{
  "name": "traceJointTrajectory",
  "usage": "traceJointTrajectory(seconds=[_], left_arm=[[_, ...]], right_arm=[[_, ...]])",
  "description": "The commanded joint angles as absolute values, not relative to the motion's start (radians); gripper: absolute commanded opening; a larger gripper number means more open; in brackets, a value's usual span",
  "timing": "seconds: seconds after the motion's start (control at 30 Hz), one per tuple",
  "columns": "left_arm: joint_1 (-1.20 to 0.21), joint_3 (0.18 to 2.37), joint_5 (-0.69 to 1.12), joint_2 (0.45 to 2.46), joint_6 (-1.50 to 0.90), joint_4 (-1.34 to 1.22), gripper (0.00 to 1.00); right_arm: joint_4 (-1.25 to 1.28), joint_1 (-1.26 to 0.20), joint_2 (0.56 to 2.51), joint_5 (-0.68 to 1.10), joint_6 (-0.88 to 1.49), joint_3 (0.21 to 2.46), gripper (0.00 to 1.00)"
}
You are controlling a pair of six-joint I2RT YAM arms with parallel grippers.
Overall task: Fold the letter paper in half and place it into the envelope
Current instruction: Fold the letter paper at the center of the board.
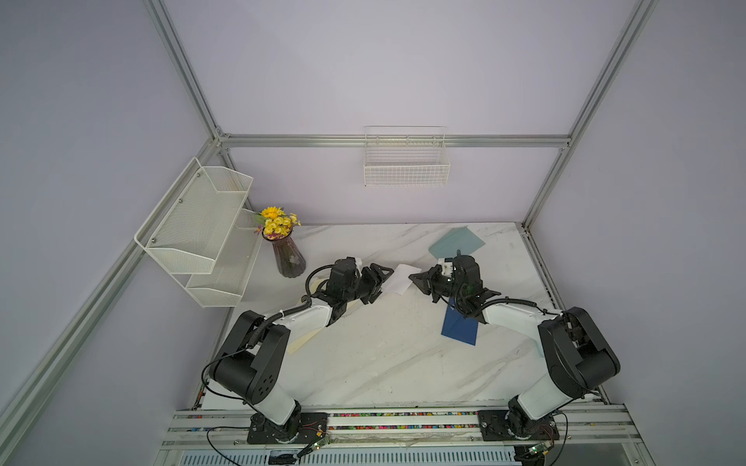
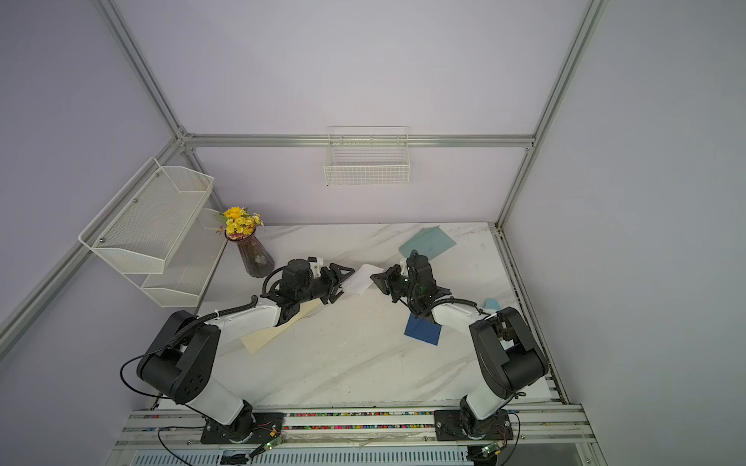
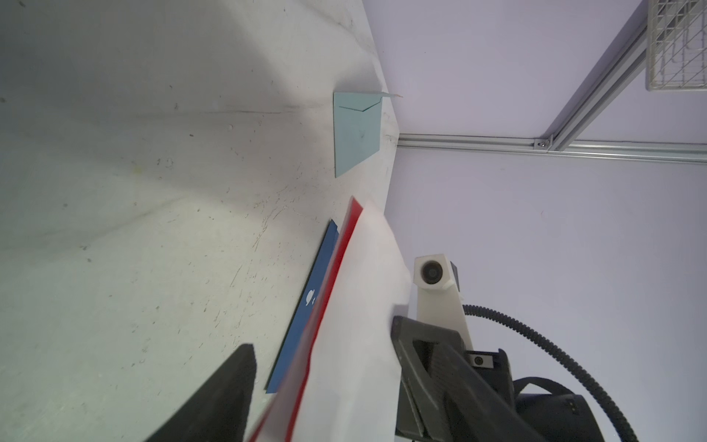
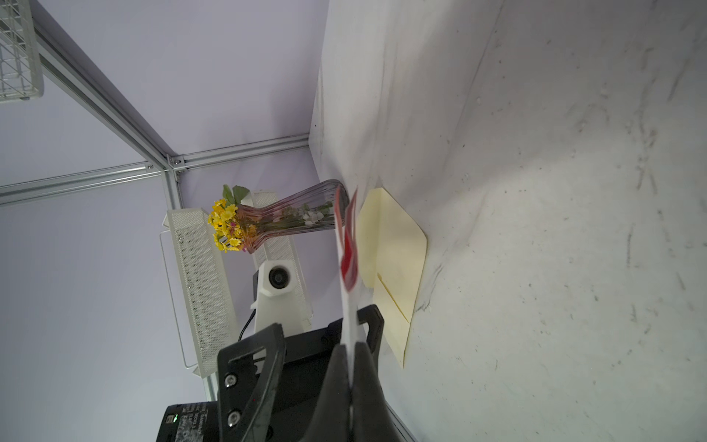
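The letter paper (image 1: 401, 278) (image 2: 361, 278) is a white sheet with a red underside, and it hangs in the air between the two arms. My right gripper (image 1: 413, 278) (image 4: 350, 346) is shut on one edge of the paper (image 4: 349, 306). My left gripper (image 1: 383, 279) (image 3: 321, 333) faces it and is open, one jaw on each side of the paper's (image 3: 363, 306) other end, with a gap showing. A light teal envelope (image 1: 456, 242) (image 3: 355, 134) lies at the back right. A dark blue envelope (image 1: 460, 327) lies under the right arm. A cream envelope (image 2: 274, 331) (image 4: 398, 260) lies under the left arm.
A glass vase with yellow flowers (image 1: 288, 258) stands at the back left of the marble table (image 1: 383, 363). A white mesh rack (image 1: 202, 226) hangs on the left wall and a wire basket (image 1: 405, 161) on the back wall.
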State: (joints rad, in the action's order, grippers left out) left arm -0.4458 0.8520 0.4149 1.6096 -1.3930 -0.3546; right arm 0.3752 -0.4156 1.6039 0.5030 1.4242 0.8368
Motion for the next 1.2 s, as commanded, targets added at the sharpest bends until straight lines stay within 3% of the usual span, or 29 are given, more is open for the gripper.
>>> traceJointTrajectory(seconds=[0.0,0.2,0.37,0.5,0.57,0.67,0.87,0.93,1.07,1.17], left_arm=[[-0.439,0.855,0.433,1.625,-1.432,-0.498,0.71],[-0.435,0.848,0.454,1.635,-1.434,-0.528,0.60],[-0.430,0.848,0.480,1.644,-1.428,-0.540,0.36],[-0.427,0.840,0.489,1.646,-1.427,-0.551,0.14],[-0.425,0.839,0.488,1.647,-1.425,-0.553,0.05],[-0.425,0.843,0.486,1.651,-1.420,-0.558,0.00],[-0.424,0.851,0.476,1.667,-1.417,-0.571,0.00],[-0.425,0.854,0.476,1.672,-1.419,-0.575,0.00],[-0.424,0.851,0.474,1.675,-1.419,-0.580,0.00],[-0.424,0.845,0.474,1.669,-1.417,-0.581,0.00]], right_arm=[[0.441,-0.423,1.586,0.482,1.459,0.836,0.00],[0.445,-0.422,1.603,0.489,1.462,0.853,0.00],[0.433,-0.425,1.606,0.498,1.456,0.867,0.00],[0.440,-0.432,1.598,0.506,1.466,0.869,0.43],[0.447,-0.442,1.597,0.505,1.479,0.868,0.53],[0.467,-0.463,1.592,0.495,1.507,0.863,0.56],[0.510,-0.498,1.585,0.472,1.562,0.839,0.44],[0.504,-0.502,1.580,0.471,1.562,0.836,0.34],[0.493,-0.503,1.576,0.474,1.557,0.827,0.02],[0.477,-0.504,1.576,0.477,1.540,0.826,0.00]])
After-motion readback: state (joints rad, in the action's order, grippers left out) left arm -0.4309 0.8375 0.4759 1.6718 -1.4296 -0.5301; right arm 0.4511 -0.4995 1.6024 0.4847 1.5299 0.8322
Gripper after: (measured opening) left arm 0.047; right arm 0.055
